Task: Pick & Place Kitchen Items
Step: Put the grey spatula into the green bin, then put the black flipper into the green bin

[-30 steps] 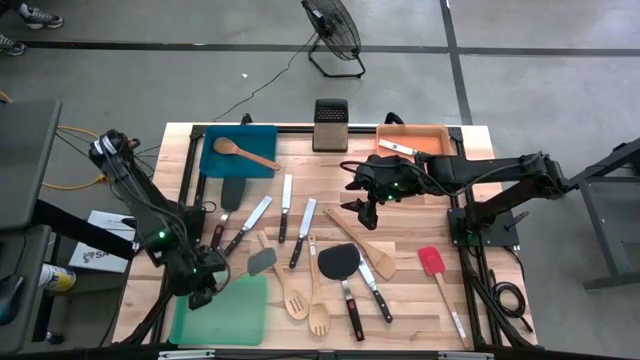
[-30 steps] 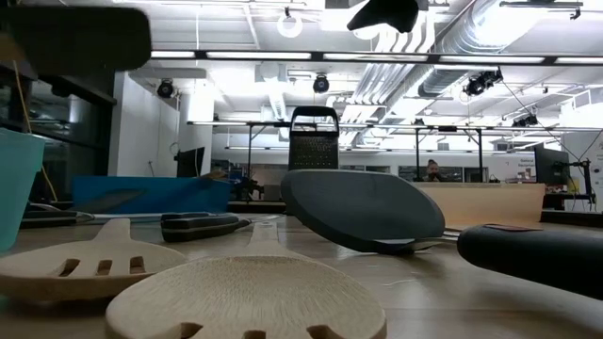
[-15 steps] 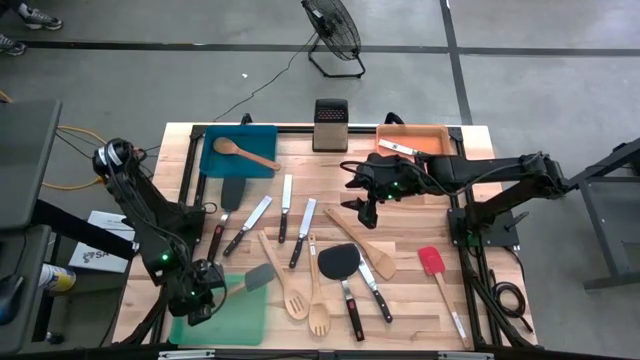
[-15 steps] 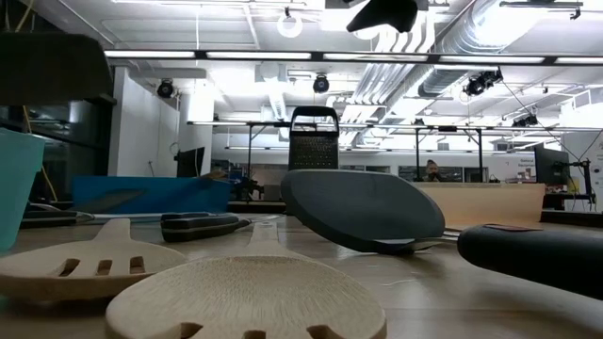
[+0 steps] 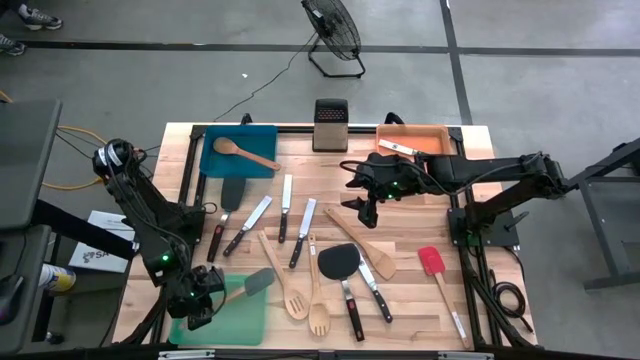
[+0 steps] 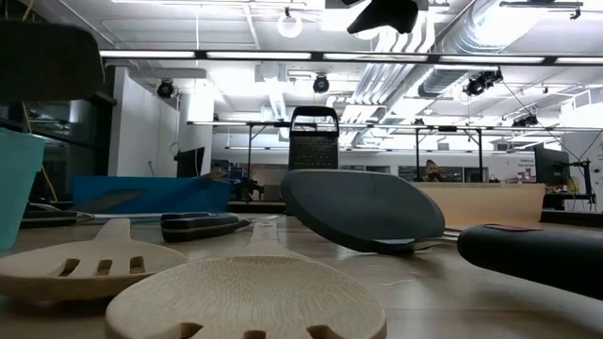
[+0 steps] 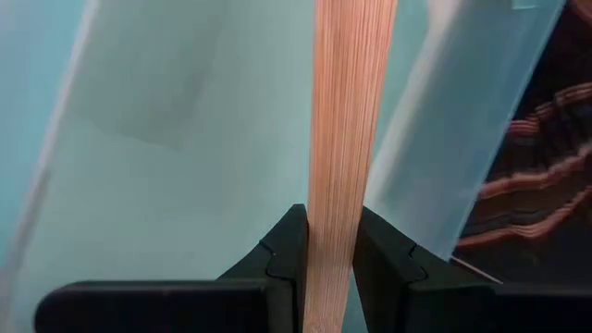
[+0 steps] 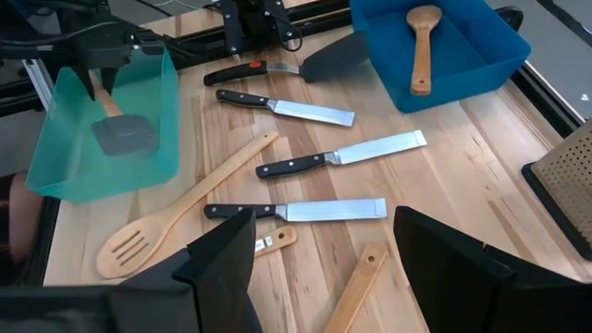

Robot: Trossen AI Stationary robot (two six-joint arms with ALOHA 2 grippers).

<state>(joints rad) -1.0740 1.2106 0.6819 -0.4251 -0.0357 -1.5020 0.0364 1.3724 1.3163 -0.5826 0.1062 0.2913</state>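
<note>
My left gripper (image 5: 200,302) is over the green tray (image 5: 240,318) at the table's near left, shut on a spatula with a pale wooden handle and a grey head (image 5: 260,282). The right wrist view shows the head (image 8: 125,135) above the tray (image 8: 55,157). In the low view the head is the dark block at top left (image 6: 47,61). My right gripper (image 5: 364,207) hangs open and empty above the table's far middle, over knives and wooden utensils; its own view shows its fingers wide apart (image 8: 324,268). My left gripper pinches the spatula's wooden handle (image 7: 339,199) between its two fingers, near the handle's free end. The fingers come from above and lie across the handle. The spatula is held low and tilted head up, its grey head toward the table's right, above the green tray.
A blue tray (image 5: 215,160) with a wooden spoon (image 5: 243,151) and an orange tray (image 5: 425,132) with a knife stand at the far edge, the grater (image 5: 329,124) between them. Knives, wooden spoons and a black spatula (image 5: 340,263) lie mid-table; a red spatula (image 5: 432,262) lies right.
My left gripper has carried the spatula toward the table's near edge and lower, from beside the green tray's far edge to over the tray. The spatula stays tilted, head up, and in the hold. My right arm has kept still.
</note>
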